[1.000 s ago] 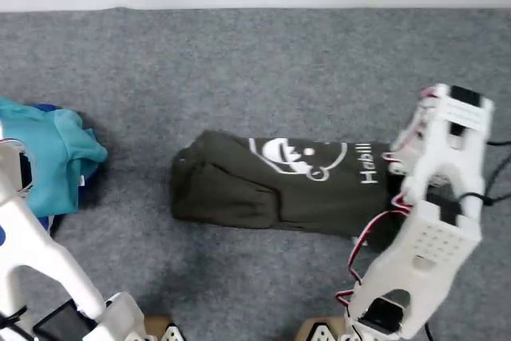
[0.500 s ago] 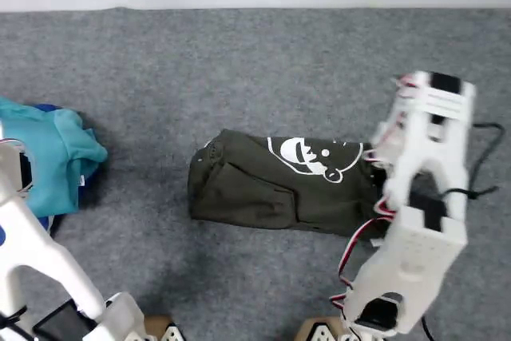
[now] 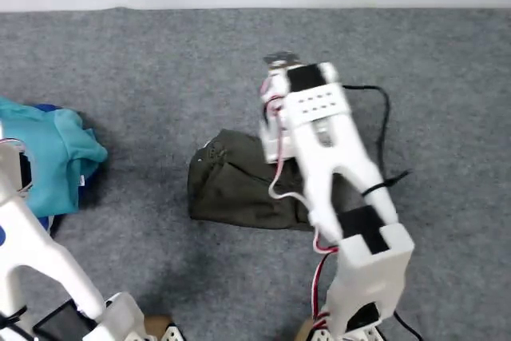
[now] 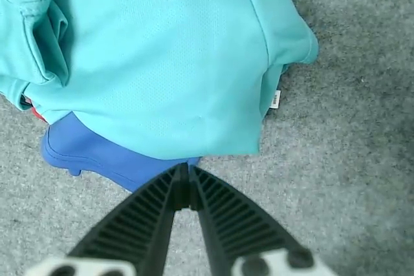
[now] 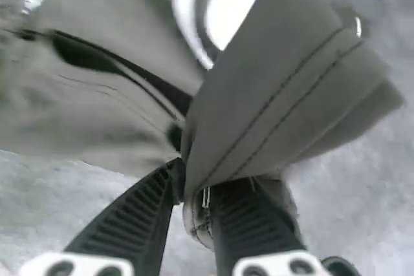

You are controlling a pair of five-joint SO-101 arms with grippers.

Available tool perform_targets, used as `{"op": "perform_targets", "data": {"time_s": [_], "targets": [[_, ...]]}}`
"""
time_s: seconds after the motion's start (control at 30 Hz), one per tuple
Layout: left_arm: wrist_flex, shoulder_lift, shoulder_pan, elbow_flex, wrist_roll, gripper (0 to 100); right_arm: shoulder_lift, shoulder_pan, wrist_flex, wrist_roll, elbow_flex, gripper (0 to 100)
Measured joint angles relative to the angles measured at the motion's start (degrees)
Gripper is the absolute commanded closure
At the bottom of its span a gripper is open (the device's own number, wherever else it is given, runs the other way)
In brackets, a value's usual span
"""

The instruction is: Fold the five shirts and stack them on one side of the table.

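Note:
A dark olive shirt (image 3: 231, 189) lies partly folded in the middle of the grey table. My right arm (image 3: 319, 141) stretches across it and covers its right half. In the right wrist view my right gripper (image 5: 194, 189) is shut on a stitched hem of the olive shirt (image 5: 291, 108), lifted above the rest of the cloth. At the table's left edge a folded teal shirt (image 3: 48, 157) rests on a blue shirt (image 4: 97, 159). My left gripper (image 4: 187, 182) is shut with nothing in it, just off the near edge of that stack.
The left arm (image 3: 28, 245) stands at the near left corner. A small red edge (image 4: 39, 114) peeks from under the teal shirt (image 4: 162, 63). Grey carpet-like table surface (image 3: 160, 61) stretches behind the olive shirt to the pale back wall.
My right arm has swung left over the olive shirt, carrying its right end with it. The shirt is now shorter and its white print is covered. The left arm has not moved.

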Motion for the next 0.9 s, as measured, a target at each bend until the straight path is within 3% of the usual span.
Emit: {"op": "perform_targets", "data": {"time_s": [0.23,0.63,0.9], "targets": [[0.00,0.00,0.00,0.00,0.00,99,0.00,-9.49,-11.25,-2.46,0.00,98.9],[0.00,0.00,0.00,0.00,0.00,99,8.79,-13.36,-22.07,-2.46,0.00,98.2],[0.00,0.00,3.69,0.35,0.00,99,9.41,-20.13,-20.22,-2.46,-1.93,73.1]]}}
